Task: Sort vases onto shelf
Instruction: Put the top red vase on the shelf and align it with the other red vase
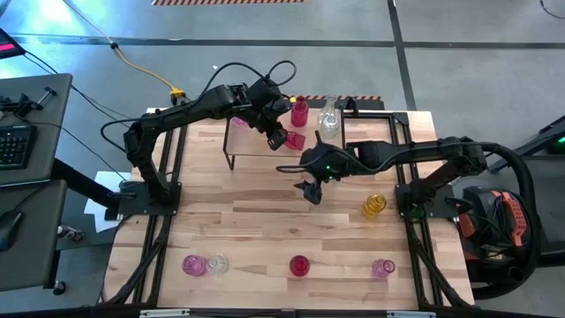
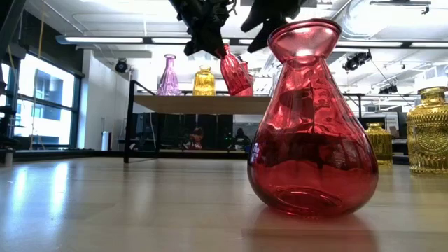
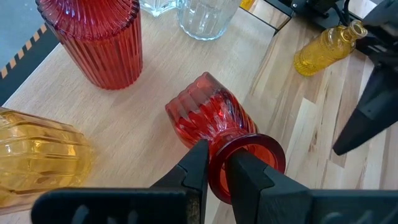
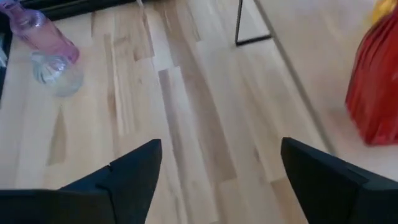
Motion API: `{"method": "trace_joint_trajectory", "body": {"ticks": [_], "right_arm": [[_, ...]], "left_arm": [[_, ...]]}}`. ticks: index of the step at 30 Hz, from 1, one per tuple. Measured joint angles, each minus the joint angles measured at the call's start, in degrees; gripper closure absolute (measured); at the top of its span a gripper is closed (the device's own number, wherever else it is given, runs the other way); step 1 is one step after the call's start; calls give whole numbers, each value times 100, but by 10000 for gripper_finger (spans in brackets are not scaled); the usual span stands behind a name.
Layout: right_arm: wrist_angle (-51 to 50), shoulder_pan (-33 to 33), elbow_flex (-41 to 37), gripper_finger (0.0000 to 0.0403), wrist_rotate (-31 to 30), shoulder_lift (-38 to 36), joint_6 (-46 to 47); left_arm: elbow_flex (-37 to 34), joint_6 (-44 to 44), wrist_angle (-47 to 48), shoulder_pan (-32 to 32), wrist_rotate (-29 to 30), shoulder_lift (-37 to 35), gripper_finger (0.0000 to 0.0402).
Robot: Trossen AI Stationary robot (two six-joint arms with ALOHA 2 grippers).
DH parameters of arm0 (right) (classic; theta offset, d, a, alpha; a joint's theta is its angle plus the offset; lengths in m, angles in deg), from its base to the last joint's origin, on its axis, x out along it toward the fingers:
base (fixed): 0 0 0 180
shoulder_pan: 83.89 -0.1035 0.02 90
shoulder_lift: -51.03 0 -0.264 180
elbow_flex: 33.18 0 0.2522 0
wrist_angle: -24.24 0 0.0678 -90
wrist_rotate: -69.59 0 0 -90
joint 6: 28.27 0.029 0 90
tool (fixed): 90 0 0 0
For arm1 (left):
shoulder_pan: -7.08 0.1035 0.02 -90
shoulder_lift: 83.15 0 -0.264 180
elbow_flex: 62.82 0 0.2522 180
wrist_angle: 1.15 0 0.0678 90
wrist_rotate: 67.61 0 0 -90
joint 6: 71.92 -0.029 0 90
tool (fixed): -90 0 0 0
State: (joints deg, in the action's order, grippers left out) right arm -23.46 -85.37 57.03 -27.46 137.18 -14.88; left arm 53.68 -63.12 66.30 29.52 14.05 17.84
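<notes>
Risk I see: left hand (image 3: 214, 171) clamped on the tilted red vase's (image 3: 208, 118) neck over the shelf (image 1: 256, 141), could topple neighbours on release; right hand (image 1: 312, 193) spread, empty, nearby.

Open right tool (image 4: 217, 180) above wooden table (image 4: 186, 93).

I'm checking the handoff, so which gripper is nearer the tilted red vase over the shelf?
Left. The left gripper is clamped on the tilted red vase by its neck above the shelf. The right gripper stands open, off the shelf over the table.
</notes>
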Motion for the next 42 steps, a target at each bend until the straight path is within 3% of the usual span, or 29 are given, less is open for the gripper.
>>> {"method": "trace_joint_trajectory", "body": {"ticks": [7,14,23,42], "right_arm": [[242,233,0,87,-596,-6,58],[302,359,0,87,-706,-13,-210],[1238,398,0,87,-1367,-17,-1200],[1676,805,-2,87,-1098,296,-1775]], "left_arm": [[0,0,0,0,0,0,366],[0,0,0,0,0,0,366],[0,0,0,-1,0,0,366],[0,-22,-93,-168,-19,-2,366]]}}
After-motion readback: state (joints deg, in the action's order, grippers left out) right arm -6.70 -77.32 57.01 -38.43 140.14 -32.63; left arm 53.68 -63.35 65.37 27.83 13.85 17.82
